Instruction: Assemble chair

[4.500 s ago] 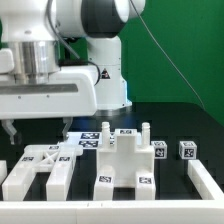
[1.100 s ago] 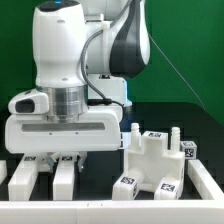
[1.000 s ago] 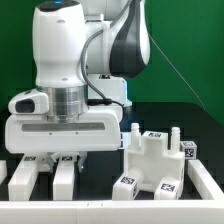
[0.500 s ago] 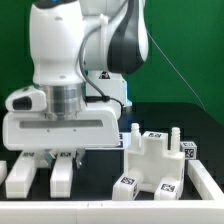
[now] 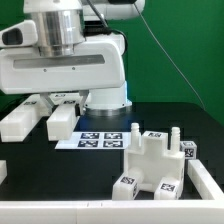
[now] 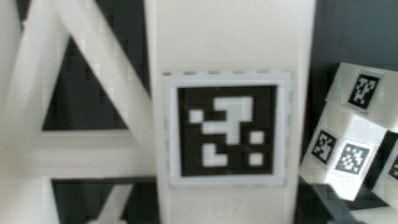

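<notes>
My gripper point(image 5: 62, 99) is shut on a white barred chair part point(image 5: 40, 118), which hangs clear above the black table at the exterior view's left. In the wrist view that part point(image 6: 228, 120) fills the frame, showing a square tag and slanted bars, and my fingertips are hidden. The blocky chair seat point(image 5: 150, 165) with upright pegs and tags stands on the table at the exterior view's right, apart from the held part. A small tagged cube point(image 5: 187, 150) sits just behind it.
The marker board point(image 5: 100, 138) lies flat under and behind the held part. A white bar point(image 5: 205, 185) lies at the far right, a small white piece point(image 5: 3, 172) at the left edge, and a white rail point(image 5: 100, 212) runs along the front.
The arm has risen, carrying the barred part up off the table. The marker board, partly hidden before, now shows more.
</notes>
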You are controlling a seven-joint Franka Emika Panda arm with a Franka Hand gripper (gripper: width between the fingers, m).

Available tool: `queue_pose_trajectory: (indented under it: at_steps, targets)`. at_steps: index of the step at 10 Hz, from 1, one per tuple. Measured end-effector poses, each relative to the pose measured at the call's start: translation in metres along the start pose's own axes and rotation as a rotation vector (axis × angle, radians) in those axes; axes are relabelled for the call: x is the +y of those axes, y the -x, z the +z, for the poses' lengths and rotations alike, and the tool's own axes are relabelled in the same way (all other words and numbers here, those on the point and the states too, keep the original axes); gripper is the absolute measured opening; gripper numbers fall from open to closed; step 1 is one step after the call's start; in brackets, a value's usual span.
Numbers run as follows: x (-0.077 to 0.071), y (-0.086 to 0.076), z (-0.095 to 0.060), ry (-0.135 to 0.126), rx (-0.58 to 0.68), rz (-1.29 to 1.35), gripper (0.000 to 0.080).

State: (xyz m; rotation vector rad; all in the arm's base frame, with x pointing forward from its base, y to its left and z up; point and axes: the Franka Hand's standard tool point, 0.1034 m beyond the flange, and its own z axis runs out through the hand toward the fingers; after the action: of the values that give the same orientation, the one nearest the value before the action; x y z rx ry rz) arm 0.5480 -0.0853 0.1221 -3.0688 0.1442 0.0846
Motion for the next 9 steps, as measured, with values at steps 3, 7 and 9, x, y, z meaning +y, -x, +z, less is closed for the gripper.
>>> queue_pose_trajectory:
  at_steps: [3, 7, 9]
  targets:
    - [-0.005, 0.001, -0.001, 0.004, -0.013, 0.050, 0.0286]
    - [-0.081, 0.000, -0.007, 0.039, -0.034, 0.403, 0.0287]
    - [-0.104, -0.013, -0.005, 0.044, -0.002, 0.476, 0.0287]
